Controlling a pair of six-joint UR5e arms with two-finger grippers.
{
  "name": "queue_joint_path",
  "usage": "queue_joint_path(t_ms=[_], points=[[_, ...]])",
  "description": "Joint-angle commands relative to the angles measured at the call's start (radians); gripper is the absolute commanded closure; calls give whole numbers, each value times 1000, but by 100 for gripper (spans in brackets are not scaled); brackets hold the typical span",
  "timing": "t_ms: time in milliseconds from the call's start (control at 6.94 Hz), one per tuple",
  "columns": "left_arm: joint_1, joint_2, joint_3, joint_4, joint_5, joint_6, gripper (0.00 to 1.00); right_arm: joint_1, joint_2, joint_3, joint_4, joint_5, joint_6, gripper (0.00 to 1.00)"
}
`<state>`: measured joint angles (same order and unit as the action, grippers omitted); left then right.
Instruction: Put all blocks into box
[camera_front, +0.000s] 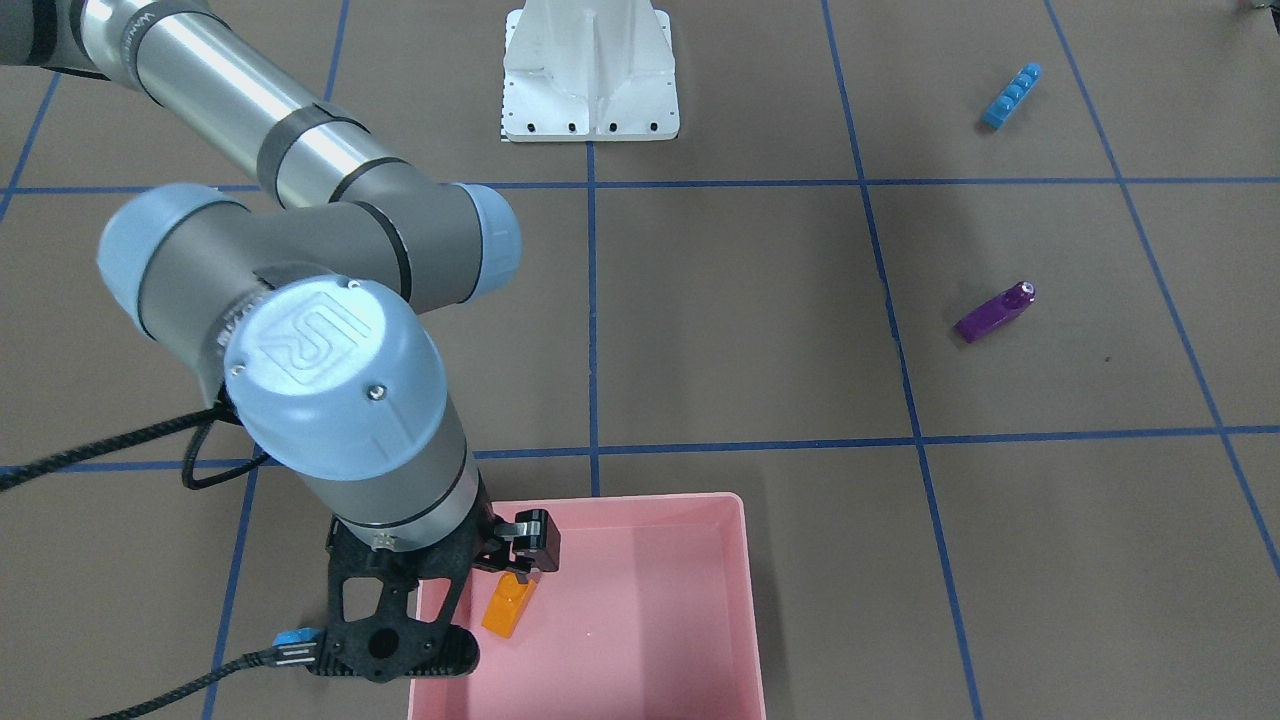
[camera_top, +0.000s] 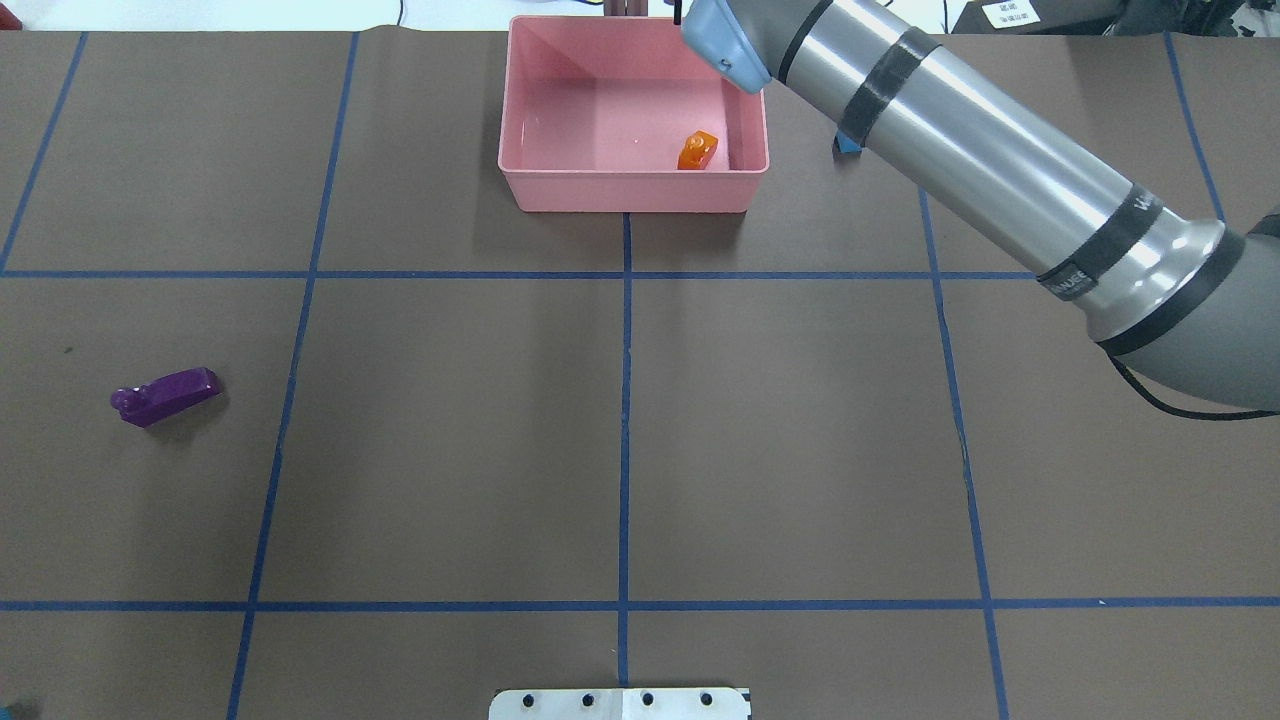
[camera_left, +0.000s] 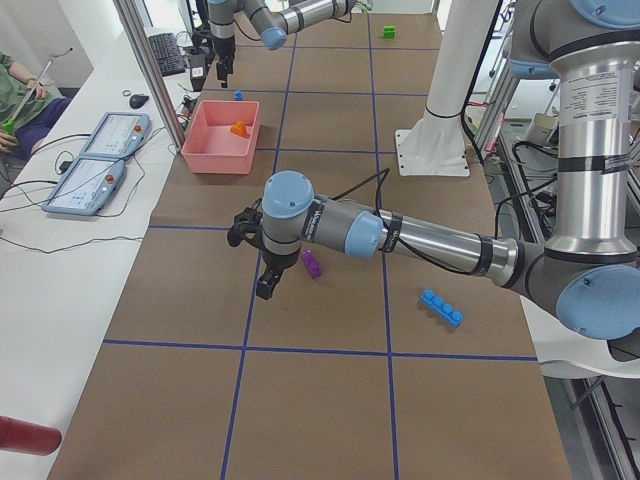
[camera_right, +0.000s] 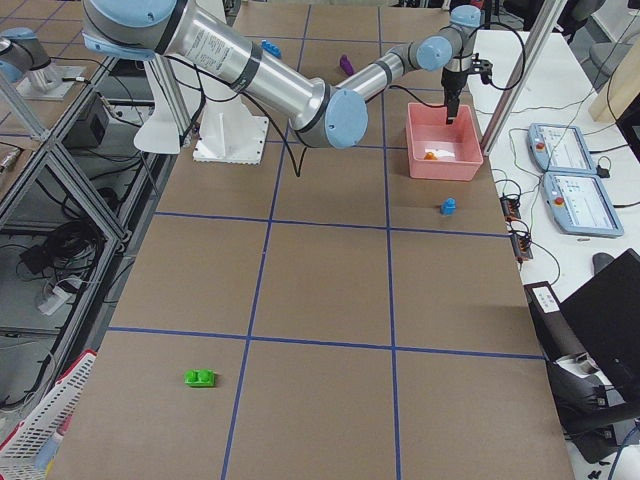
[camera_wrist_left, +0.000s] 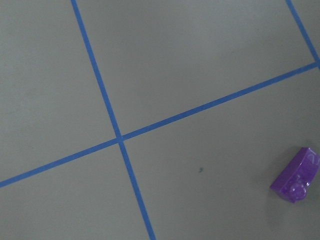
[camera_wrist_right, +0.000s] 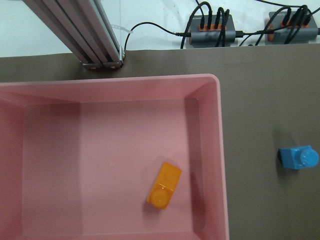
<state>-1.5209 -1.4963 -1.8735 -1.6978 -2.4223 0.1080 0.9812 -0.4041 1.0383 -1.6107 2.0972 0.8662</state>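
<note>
Front view: right gripper (camera_front: 520, 562) hangs over box (camera_front: 650, 640), well above orange block (camera_front: 508, 606) lying inside; can't make out the jaw gap. Purple block (camera_front: 993, 313) and long blue block (camera_front: 1011, 96) sit well apart from box. Left side: left gripper (camera_left: 266, 290) near purple block; jaws apart or together, can't say. Right side: green block (camera_right: 200, 378) far from box. Right wrist: small blue block (camera_wrist_right: 298, 157) just outside box.

Overhead cam sits behind the robot, looking forward and down over the tabletop (camera_top: 800, 450). The front cam faces back at it, steeply. Side cams shoot along from each end. Wrist cams look down, close in. Right wrist and overhead both catch the pink box (camera_wrist_right: 223, 165).
</note>
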Motion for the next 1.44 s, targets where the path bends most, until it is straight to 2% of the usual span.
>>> queue_joint_path(t_ms=[0, 144, 288, 576, 865, 1153, 1297], points=[[148, 2, 10, -97, -60, -19, 0, 19, -210, 395, -238, 14, -86, 1], [229, -1, 7, -123, -38, -83, 0, 19, -390, 610, -251, 14, -110, 1], [305, 11, 8, -214, 27, -102, 0, 22, -554, 793, -255, 15, -139, 1], [448, 14, 7, -290, 127, -100, 0, 22, -825, 1051, -250, 12, -139, 1], [611, 31, 5, -365, 274, -91, 0, 20, -1022, 1201, -241, 9, -165, 0], [643, 25, 13, -370, 319, -52, 0, 17, -1110, 1224, -182, 9, -197, 0], [643, 30, 20, -367, 331, 17, 0, 17, -1117, 1221, -164, 11, -194, 0]])
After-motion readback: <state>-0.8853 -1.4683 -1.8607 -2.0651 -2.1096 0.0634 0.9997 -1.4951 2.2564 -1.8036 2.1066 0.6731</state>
